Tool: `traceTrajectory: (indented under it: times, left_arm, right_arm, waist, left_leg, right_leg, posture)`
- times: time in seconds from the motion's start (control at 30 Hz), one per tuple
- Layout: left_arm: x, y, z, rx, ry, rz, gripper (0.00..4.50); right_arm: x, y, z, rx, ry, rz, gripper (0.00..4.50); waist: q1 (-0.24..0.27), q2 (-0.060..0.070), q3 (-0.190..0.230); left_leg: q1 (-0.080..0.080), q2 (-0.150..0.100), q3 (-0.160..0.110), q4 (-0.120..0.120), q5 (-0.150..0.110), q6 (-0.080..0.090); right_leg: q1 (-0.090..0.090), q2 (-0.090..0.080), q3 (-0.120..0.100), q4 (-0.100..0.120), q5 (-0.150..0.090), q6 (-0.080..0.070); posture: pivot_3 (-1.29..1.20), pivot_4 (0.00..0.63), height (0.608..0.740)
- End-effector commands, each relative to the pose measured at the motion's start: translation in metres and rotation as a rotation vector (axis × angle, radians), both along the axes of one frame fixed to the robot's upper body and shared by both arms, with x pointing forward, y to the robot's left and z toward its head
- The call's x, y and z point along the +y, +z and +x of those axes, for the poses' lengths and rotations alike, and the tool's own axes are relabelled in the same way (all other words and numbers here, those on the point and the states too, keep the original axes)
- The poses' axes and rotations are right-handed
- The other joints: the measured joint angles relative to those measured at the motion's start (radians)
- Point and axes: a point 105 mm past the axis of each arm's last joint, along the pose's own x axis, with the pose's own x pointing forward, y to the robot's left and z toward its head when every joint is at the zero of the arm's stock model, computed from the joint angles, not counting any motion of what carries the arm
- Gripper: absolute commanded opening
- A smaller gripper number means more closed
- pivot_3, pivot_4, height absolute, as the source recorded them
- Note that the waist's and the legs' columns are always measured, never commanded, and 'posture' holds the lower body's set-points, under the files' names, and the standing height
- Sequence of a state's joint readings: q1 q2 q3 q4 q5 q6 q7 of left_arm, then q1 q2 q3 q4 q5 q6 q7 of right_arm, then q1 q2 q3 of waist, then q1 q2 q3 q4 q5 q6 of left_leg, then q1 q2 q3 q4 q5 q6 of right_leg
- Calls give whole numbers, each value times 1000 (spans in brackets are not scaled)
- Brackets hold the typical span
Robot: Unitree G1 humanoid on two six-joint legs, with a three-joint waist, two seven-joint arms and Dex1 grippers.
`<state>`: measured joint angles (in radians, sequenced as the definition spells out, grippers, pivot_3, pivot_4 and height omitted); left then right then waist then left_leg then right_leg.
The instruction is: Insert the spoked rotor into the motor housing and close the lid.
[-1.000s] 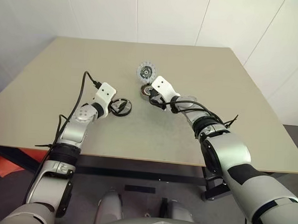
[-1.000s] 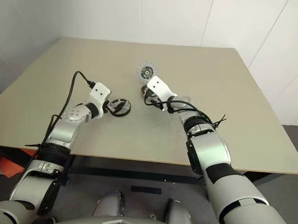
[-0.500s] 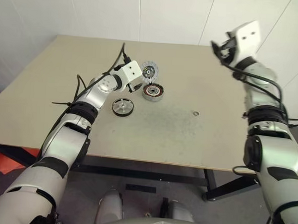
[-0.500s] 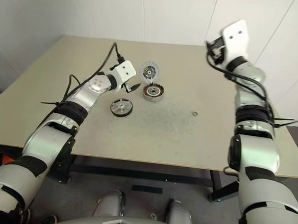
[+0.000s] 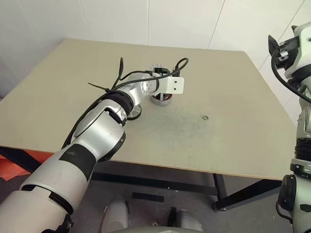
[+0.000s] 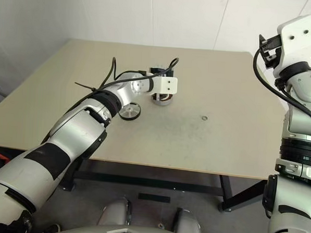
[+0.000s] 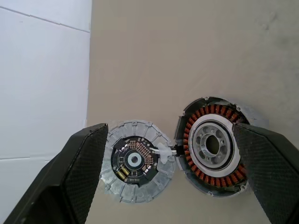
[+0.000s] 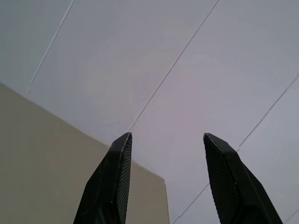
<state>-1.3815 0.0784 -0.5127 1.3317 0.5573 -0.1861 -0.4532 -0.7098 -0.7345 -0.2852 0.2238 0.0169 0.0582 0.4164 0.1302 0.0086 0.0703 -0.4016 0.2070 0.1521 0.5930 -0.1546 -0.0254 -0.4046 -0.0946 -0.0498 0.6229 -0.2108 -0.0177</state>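
Left gripper (image 7: 168, 186): jaws spread wide, empty, poised over the lid (image 7: 137, 161) and the motor housing (image 7: 216, 145), which lie touching. Right gripper (image 8: 166, 182): jaws parted, empty, raised toward the wall. Spoked rotor (image 6: 129, 111) lies at about 8 o'clock from the housing, partly hidden by the left arm.

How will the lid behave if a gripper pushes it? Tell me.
The lid lies flat, so it should slide rather than roll. A small white link seems to join it to the motor housing, so that may drag along. Its exposed circuitry looks fragile.
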Motion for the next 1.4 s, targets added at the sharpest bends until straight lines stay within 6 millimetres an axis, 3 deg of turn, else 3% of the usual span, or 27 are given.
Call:
traceTrajectory:
  times: [0.03, 0.23, 0.67, 1.23, 1.33, 1.4]
  left_arm:
    - [5, 17, 7, -55, 44, 75, 4500]
    - [12, -4, 5, -33, 44, 213, 4500]
    - [8, -43, -8, 95, 39, 228, 4500]
    - [12, -47, -6, 107, 98, 242, 4500]
    - [12, -46, -6, 109, 112, 229, 3889]
    - [11, -46, -6, 105, 116, 225, 3218]
  right_arm:
    - [-8, 25, -14, -86, -28, 0, 2689]
    - [-1, 25, -9, -91, -9, 12, 2689]
    - [7, 14, -2, -70, 6, 18, 2689]
    - [11, -5, -5, -38, -15, -28, 2689]
    - [12, -6, -5, -38, -15, -28, 2661]
    - [12, -7, -5, -38, -15, -28, 2661]
  waist:
    - [2, 0, 0]
    - [9, 0, 0]
    - [23, 0, 0]
    - [23, 1, 0]
    - [23, 1, 0]
    - [23, 1, 0]
  left_leg:
    - [0, 0, 0, 0, 0, 0]
    - [-2, 0, 0, 1, -1, 3]
    - [-2, -2, 0, 2, -2, 4]
    - [-2, -2, 0, 2, -2, 4]
    - [-2, -2, 0, 2, -2, 4]
    - [-2, -2, 0, 2, -2, 5]
  right_leg:
    - [0, 0, 0, 0, 0, 0]
    - [0, -1, 0, -1, 0, 0]
    - [1, -4, -1, -1, 0, 0]
    - [1, -4, -1, -1, 0, 0]
    - [1, -4, -1, -2, 0, 0]
    - [1, -4, -1, -2, 0, 0]
  posture:
    - [0, 0, 740]
    - [0, 0, 740]
    - [0, 0, 740]
    - [0, 0, 740]
    - [0, 0, 740]
    - [0, 0, 740]
